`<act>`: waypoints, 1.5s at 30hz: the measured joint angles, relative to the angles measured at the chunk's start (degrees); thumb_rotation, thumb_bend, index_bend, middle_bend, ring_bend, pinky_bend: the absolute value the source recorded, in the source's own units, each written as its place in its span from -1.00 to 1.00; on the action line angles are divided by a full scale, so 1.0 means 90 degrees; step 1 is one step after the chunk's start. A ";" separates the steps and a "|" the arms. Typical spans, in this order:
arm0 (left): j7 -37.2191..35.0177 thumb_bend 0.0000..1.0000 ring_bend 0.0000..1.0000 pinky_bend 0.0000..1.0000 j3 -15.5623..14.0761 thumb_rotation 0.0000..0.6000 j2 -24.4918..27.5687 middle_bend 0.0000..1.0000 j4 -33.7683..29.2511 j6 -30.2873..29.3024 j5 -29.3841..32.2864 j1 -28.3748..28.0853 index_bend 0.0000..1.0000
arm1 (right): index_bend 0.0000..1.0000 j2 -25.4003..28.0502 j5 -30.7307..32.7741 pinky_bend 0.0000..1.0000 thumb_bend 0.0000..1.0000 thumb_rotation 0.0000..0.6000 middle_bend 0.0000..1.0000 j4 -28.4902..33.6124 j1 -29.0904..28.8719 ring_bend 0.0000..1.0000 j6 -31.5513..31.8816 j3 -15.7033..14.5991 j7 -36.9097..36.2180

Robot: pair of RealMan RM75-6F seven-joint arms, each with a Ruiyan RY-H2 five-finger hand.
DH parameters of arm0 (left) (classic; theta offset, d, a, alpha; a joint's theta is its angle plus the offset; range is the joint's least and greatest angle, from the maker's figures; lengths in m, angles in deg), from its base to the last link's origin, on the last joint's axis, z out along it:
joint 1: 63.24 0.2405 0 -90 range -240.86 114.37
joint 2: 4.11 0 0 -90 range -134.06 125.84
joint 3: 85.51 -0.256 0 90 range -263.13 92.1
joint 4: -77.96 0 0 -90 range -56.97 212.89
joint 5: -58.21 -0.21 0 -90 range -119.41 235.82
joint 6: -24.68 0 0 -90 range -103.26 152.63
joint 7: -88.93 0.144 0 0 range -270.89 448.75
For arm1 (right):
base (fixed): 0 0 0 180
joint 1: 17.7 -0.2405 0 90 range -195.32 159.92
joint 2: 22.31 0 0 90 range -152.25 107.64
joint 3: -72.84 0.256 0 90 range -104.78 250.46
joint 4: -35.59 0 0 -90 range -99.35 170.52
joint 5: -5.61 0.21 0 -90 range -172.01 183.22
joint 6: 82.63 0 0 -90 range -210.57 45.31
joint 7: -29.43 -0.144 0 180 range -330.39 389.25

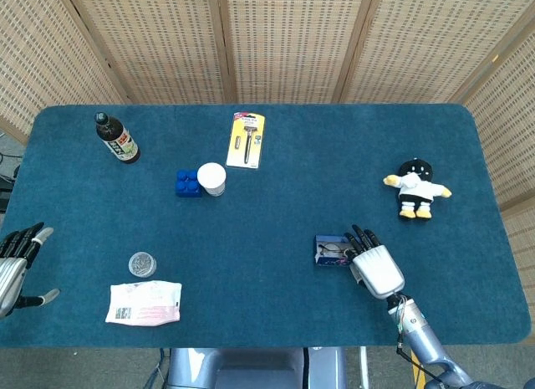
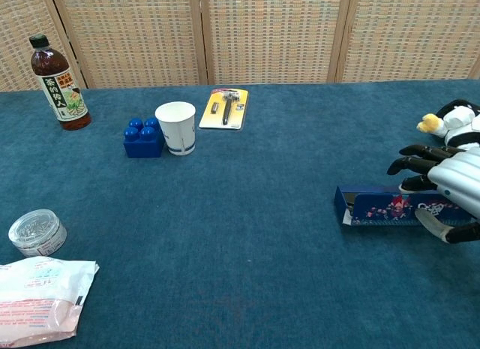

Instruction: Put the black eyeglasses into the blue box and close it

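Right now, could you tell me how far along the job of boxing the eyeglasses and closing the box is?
Nearly finished, by the look of it. The blue box lies with its patterned lid standing partly up, and no eyeglasses show on the table, so they are presumably inside. The right hand is at the box's right end, its fingers spread above the lid. What may remain: pressing the lid fully shut and pulling the hand away. The left hand waits at the table edge.

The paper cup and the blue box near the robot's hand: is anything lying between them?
No. In the head view, only bare blue tablecloth stretches from the paper cup to the blue box.
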 measured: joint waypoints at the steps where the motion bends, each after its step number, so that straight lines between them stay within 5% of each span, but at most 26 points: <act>1: 0.0000 -1.00 -1.00 -1.00 -0.0001 1.00 0.0001 -1.00 -0.0001 -0.0003 -0.0003 0.0002 -1.00 | 0.40 0.0036 -0.0045 -0.61 0.24 1.00 -0.57 0.0016 0.0019 -0.80 0.0038 -0.0033 -0.0011; 17: 0.0062 -1.00 -1.00 -1.00 -0.0010 1.00 -0.0011 -1.00 -0.0016 0.0017 0.0002 -0.0005 -1.00 | 0.40 0.0621 -0.0587 -0.61 0.24 1.00 -0.60 0.0242 0.0177 -0.80 0.0288 -0.0465 -0.0129; 40: 0.0056 -1.00 -1.00 -1.00 0.0005 1.00 -0.0016 -1.00 -0.0003 0.0090 0.0071 -0.0037 -1.00 | 0.40 0.0585 -0.0208 -0.61 0.22 1.00 -0.64 0.0395 -0.0149 -0.80 -0.0479 -0.0125 0.0388; 45: 0.0082 -1.00 -1.00 -1.00 0.0001 1.00 -0.0020 -1.00 -0.0015 0.0088 0.0068 -0.0036 -1.00 | 0.12 0.0487 -0.0148 -0.61 0.17 1.00 -0.67 0.0320 -0.0135 -0.80 -0.0442 -0.0072 0.0277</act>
